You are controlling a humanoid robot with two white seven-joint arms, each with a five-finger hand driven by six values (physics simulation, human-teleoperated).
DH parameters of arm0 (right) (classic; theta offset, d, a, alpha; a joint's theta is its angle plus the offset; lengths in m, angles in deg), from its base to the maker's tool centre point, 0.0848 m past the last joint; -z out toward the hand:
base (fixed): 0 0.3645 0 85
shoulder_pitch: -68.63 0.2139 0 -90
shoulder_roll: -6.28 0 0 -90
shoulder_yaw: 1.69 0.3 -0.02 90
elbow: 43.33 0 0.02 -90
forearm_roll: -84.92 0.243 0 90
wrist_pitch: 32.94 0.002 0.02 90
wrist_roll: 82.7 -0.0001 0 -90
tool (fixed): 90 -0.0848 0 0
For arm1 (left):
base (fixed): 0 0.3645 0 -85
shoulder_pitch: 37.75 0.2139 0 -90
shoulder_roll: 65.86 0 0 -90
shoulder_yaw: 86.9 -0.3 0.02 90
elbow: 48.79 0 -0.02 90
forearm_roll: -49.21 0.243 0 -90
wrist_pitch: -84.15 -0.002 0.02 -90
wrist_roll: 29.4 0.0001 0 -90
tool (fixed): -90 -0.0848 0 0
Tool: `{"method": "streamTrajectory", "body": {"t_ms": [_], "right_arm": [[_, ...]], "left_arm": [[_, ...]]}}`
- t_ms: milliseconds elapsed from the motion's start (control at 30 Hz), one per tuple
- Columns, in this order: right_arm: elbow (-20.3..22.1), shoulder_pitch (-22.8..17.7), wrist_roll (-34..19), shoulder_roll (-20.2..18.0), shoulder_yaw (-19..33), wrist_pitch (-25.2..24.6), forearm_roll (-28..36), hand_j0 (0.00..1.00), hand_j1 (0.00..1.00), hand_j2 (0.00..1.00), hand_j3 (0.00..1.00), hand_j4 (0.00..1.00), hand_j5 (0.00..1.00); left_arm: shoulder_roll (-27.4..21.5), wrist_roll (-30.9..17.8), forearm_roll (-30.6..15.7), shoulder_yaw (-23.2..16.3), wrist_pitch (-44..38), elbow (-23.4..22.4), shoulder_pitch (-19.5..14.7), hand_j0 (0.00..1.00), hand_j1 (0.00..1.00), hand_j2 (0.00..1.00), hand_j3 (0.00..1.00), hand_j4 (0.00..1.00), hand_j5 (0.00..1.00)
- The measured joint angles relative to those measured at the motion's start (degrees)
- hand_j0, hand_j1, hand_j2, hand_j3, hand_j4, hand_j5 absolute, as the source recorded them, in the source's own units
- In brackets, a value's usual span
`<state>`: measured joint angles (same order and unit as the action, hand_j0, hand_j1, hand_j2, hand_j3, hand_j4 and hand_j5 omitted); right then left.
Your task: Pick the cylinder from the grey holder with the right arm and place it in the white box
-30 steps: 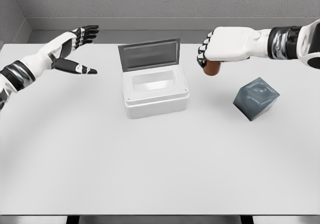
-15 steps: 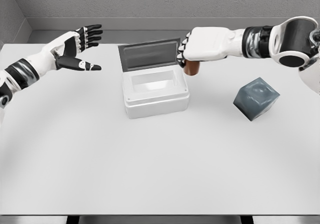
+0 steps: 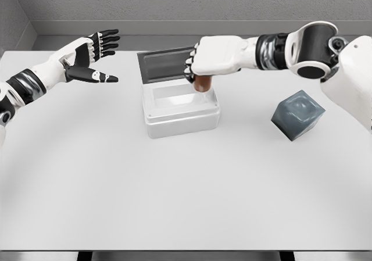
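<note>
Grey textured walls close in behind a white surface (image 3: 174,185) that fills most of the head view. Near the back middle of it stands the white box (image 3: 181,107), its grey-lined lid (image 3: 168,65) tipped up and back so the inside is open to view.

From the picture's right comes the right arm, reaching leftward across the surface. Its right robot hand (image 3: 212,56) is clenched around the brown cylinder (image 3: 201,84), fingers curled over the upper part so that only the lower end sticks out beneath the palm. The cylinder hangs upright from the hand, over the right rear part of the box's opening, close to the right wall; its bottom appears at about the level of the rim, though whether it touches the box cannot be told from this view.

Well to the right of the box, apart from the hand, sits the grey holder (image 3: 297,114), a dark block tilted on the surface with nothing in it.

On the far left, the left arm is raised above the surface's back corner. Its left robot hand (image 3: 87,54) is released, palm turned inward, dark-tipped fingers spread and thumb pointing toward the box, holding nothing. It is well apart from the box.
</note>
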<state>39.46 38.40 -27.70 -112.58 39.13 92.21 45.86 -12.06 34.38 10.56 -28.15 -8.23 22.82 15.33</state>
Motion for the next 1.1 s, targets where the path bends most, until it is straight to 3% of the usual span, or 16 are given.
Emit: {"method": "streamTrajectory", "body": {"t_ms": [567,600,667,700,1000,1100], "right_arm": [[-6.9,1.0,0.0,3.8,-0.5,0.0,-1.2,0.50,0.50,0.50,0.50,0.50,0.50],[-7.1,1.0,0.0,3.9,-0.6,0.0,-1.3,0.56,0.56,0.56,0.56,0.56,0.56],[-7.3,1.0,0.0,4.0,-0.6,0.0,-1.7,0.90,0.90,0.90,0.90,0.90,0.90],[-7.3,1.0,0.0,4.0,-0.6,0.0,-1.8,0.96,0.96,0.96,0.96,0.96,0.96],[-6.9,0.7,-0.1,4.0,-0.3,0.0,-2.4,0.97,0.97,0.97,0.97,0.97,0.97],[-4.1,0.1,-0.1,2.8,0.0,0.0,-2.2,0.99,0.99,0.99,0.99,0.99,0.99]], "left_arm": [[1.4,0.0,0.1,-0.1,0.0,0.0,-0.1,1.00,1.00,1.00,1.00,1.00,1.00],[1.4,-0.1,0.1,-0.1,0.0,0.0,0.0,1.00,1.00,1.00,1.00,1.00,1.00],[1.4,0.0,0.1,-0.1,0.0,0.0,-0.1,1.00,1.00,1.00,1.00,1.00,1.00],[1.4,0.0,0.1,-0.1,0.0,0.0,0.0,1.00,1.00,1.00,1.00,1.00,1.00],[1.5,-0.1,0.1,-0.1,0.0,0.0,-0.3,1.00,1.00,1.00,1.00,1.00,1.00],[2.2,-0.1,0.2,-0.1,0.0,-0.1,-0.4,1.00,1.00,1.00,1.00,1.00,1.00]]}}
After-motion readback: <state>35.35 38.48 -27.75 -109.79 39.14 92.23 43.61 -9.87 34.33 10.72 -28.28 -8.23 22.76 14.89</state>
